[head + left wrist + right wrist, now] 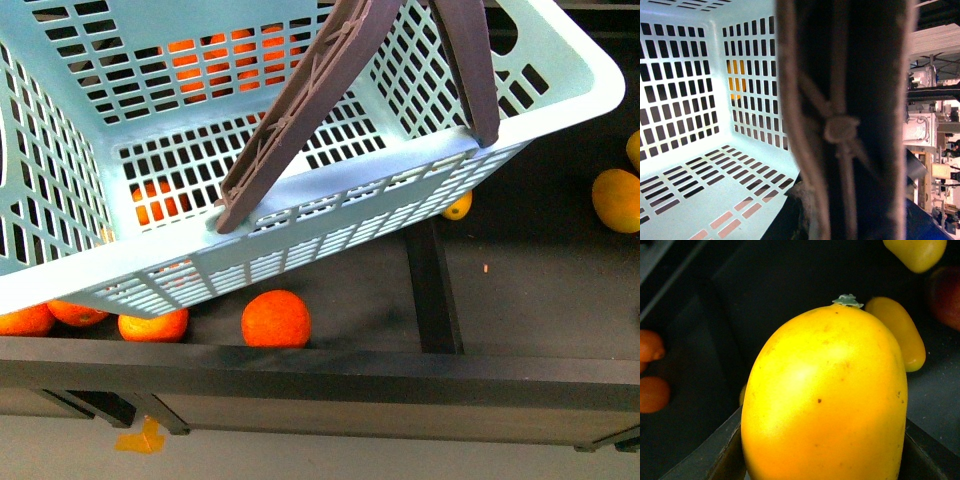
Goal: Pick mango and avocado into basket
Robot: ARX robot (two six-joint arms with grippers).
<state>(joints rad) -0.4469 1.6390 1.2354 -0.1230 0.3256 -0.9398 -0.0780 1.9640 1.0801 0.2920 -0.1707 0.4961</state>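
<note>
In the front view, a large light turquoise plastic basket with slotted lattice sides is seen tilted and raised above a black table, with its two brown plastic handles stood up toward the top of the picture. Round bright orange citrus fruits are seen on the table under the basket's low edge and through its slots, and a yellow-orange fruit lies well apart from the basket. In the left wrist view, one blurred brown handle is found very close in front of the left camera, with the basket's pale inner wall and floor beyond it. The fingers are shown low on both sides of the handle, and the left gripper is closed on it. In the right wrist view, a smooth oblong yellow-orange mango is clamped in the right gripper. A dark finger is set against each side of its lower half, and its green stem end is pointed away from the gripper. The mango is held above the dark table. Beyond it, an elongated yellow fruit lies nearest. A second yellow fruit and a reddish fruit lie farther out, and two orange fruits lie well off to one side.
</note>
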